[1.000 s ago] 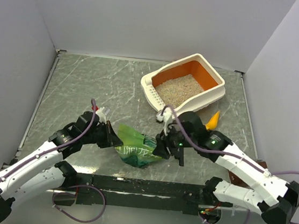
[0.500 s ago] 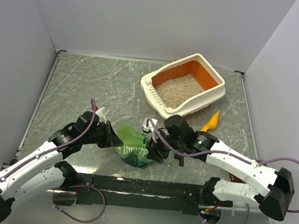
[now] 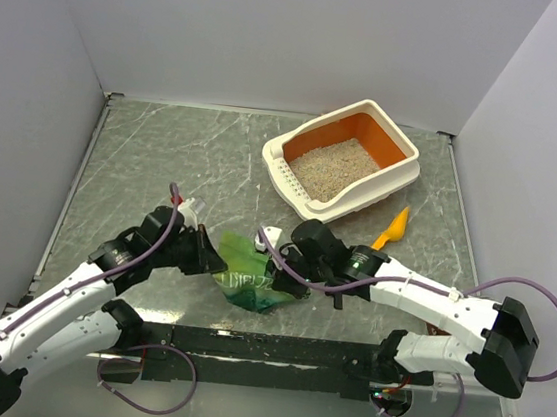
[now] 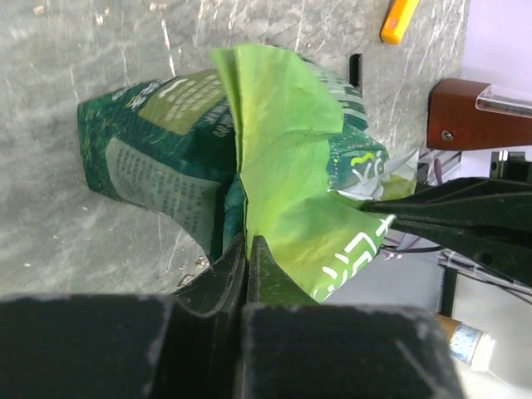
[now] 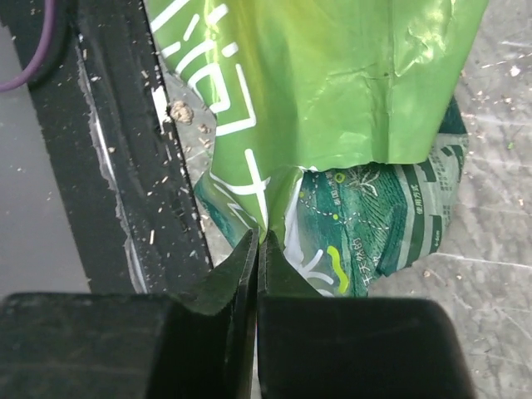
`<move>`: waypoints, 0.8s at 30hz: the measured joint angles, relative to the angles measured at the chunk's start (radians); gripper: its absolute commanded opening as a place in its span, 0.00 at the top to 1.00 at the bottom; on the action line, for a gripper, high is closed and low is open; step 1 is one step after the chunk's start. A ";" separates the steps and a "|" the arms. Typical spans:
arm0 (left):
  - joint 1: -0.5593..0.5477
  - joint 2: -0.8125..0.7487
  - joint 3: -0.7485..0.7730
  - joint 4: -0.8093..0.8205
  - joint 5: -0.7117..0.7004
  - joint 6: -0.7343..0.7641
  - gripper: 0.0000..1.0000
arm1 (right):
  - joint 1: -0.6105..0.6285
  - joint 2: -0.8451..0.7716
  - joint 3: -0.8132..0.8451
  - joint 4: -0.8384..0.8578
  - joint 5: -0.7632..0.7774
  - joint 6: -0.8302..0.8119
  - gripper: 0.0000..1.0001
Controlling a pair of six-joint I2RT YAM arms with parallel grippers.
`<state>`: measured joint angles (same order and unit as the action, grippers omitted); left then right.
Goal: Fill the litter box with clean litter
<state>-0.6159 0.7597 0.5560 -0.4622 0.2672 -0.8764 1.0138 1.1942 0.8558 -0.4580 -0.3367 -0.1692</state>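
Both arms are on the green bag (image 3: 245,257), which lies crumpled close to the middle of the near edge of the tabletop (image 3: 164,155). The left gripper (image 4: 248,241) is closed tight on a fold of the bag's light-green film. The right gripper (image 5: 256,237) is pinched shut on the opposite side, on a thin edge where the printed film meets the darker panel.

The litter box (image 3: 366,105) sits towards the far right corner, well apart from the bag. The litter (image 3: 334,167) covers most of its floor, and bare orange shows at the far end. A yellow scoop (image 3: 394,227) lies just beside the box, on the near right.

The step in hand looks like regripping the bag's film where it lies. If the bag is later to be carried over for another pour:

- Lift both sides together at an even pace, so the film is neither stretched nor left slack.
- Keep the mouth uppermost until it is over the box.
- Pass over or to the left of the scoop.
- Tip only above the bare orange end.

Both grips are on thin film, so the bag could slip or tear if jerked. Loose grains already lie near the bag.
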 measured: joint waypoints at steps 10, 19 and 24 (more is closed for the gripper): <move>0.008 -0.045 0.214 -0.041 -0.042 0.282 0.56 | 0.003 0.000 0.103 -0.122 0.035 -0.032 1.00; 0.008 -0.054 0.183 0.134 0.254 0.577 0.45 | -0.051 0.003 0.206 -0.304 -0.108 -0.120 1.00; 0.003 -0.016 0.114 0.246 0.372 0.708 0.44 | -0.059 0.003 0.206 -0.326 -0.167 -0.142 1.00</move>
<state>-0.6125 0.7437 0.6701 -0.2161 0.6388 -0.1684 0.9546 1.1969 1.0622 -0.7837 -0.5037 -0.3115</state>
